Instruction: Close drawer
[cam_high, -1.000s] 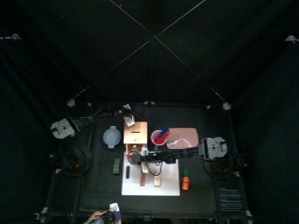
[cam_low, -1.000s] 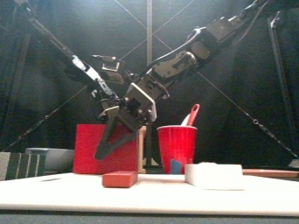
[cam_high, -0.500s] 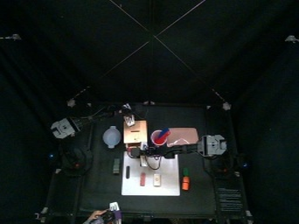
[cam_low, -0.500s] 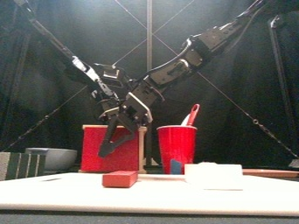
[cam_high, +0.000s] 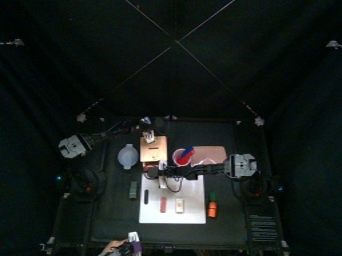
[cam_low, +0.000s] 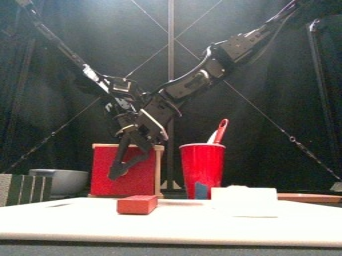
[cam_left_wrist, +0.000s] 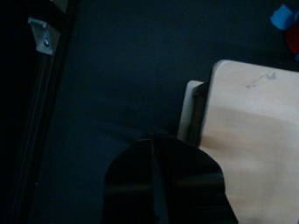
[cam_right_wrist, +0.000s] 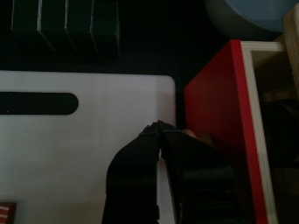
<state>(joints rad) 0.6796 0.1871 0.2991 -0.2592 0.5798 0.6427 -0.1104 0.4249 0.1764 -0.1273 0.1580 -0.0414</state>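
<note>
Since a second ago, both grippers have hardly shifted in the front view, and the right one still hangs before the red face of the box (cam_low: 127, 170). The drawer (cam_left_wrist: 194, 109), with its red front, stands partly out from the tan box's front side, by the right gripper; its inside is hidden. The left gripper's jaws lie together with only a thin slit between them, holding nothing. The right gripper (cam_right_wrist: 156, 131) is also closed to a point, over the edge of a white board (cam_right_wrist: 87, 131) beside the box. A red cup (cam_low: 201, 170) next to the box holds a red-and-blue stick (cam_low: 221, 130) leaning out. A grey bowl (cam_right_wrist: 251, 10) sits beyond; it is empty.
</note>
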